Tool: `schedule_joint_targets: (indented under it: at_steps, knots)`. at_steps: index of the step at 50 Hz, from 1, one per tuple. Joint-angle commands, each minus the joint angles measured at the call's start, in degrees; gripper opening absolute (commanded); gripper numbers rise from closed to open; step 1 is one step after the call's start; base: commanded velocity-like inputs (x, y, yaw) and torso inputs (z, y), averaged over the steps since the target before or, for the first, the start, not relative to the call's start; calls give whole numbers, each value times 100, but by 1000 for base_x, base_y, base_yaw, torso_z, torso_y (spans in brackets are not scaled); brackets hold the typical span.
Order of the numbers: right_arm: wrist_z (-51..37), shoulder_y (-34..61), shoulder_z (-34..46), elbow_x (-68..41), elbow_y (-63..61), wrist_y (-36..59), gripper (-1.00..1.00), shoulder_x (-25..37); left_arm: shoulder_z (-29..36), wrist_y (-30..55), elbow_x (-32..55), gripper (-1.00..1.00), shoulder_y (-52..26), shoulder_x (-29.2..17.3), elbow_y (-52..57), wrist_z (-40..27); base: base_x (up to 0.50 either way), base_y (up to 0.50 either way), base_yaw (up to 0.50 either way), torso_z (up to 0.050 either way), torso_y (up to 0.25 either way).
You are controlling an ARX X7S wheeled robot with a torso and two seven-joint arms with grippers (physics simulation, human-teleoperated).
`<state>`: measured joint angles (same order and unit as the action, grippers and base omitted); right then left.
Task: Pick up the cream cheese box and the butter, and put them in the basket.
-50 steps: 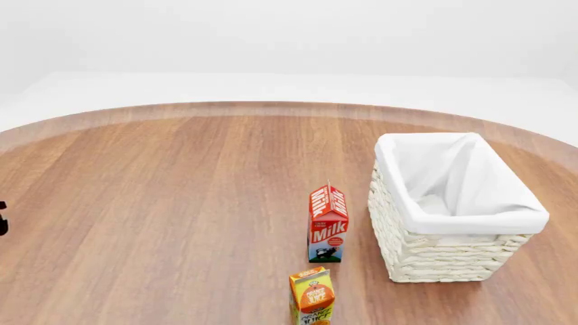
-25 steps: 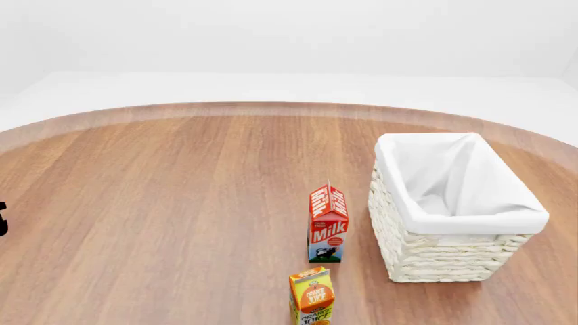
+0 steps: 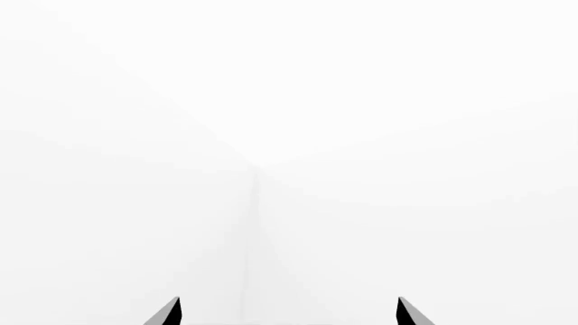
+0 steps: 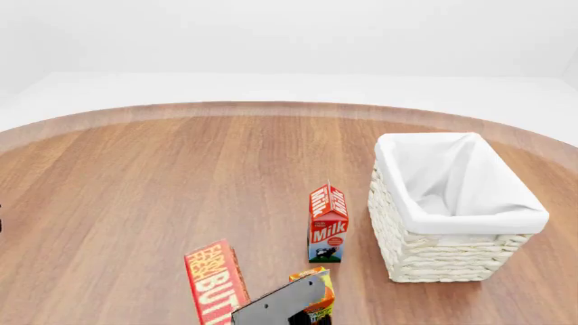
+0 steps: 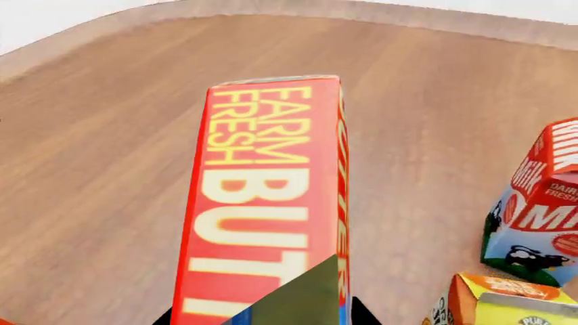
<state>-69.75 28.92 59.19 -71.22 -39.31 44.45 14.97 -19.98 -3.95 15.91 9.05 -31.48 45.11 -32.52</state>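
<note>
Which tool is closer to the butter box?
The right tool: it's right at the butter box, apparently holding it. The left tool faces blank white, with nothing near it.

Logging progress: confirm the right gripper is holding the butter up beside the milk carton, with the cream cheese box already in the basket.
Not quite. The head view shows the basket holding only its white lining; no cream cheese box is visible. The rest stands: the right gripper holds the butter near the milk carton.

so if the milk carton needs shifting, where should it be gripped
Probably the milk carton's flat walls at mid-height, below the sloped top, which would slip. Come from its open left side: the basket stands close on its right and the juice carton just in front.
</note>
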Motion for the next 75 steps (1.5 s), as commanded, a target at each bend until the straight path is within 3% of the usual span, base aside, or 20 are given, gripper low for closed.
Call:
schedule_joint_targets:
  at_steps: [1, 7, 17, 35, 43, 53, 68, 75]
  knots:
    - [-874, 949, -930, -642, -1140, 74, -100, -43, -139, 191, -38, 100, 26, 79, 132, 23, 0, 0, 0, 0, 0]
    - [-1264, 1410, -1200, -1127, -1416, 57, -100, 63, -52, -312, -148, 100, -11, 118, -68, 202, 0, 0, 0, 0, 2]
    - [-1606, 2169, -1839, -1899, -1567, -116, -100, 696, -192, -134, -81, 100, 142, 38, 109, 198, 0, 0, 0, 1, 1]
    - [-389, 2395, -3220, -1909, -810, -134, -100, 3265, -22, 82, -207, 100, 14, -23, 165, 155, 0, 0, 0, 0, 1]
    - [-8, 2582, -3601, -1765, -495, -20, -100, 4052, 30, 114, -251, 100, -2, -28, 184, 150, 0, 0, 0, 1, 1]
    - [737, 3206, -3509, -1338, 166, 415, -100, 4178, 135, 147, -330, 100, -30, -29, 185, 151, 0, 0, 0, 0, 1]
    - [2364, 4294, -3029, -624, 1655, 988, -100, 3838, 181, 133, -383, 100, -2, -4, 167, 145, 0, 0, 0, 1, 1]
    - [2728, 4354, -3158, -1381, 2716, 1094, -100, 3634, 242, 173, -419, 100, -29, -8, 175, 141, 0, 0, 0, 0, 1]
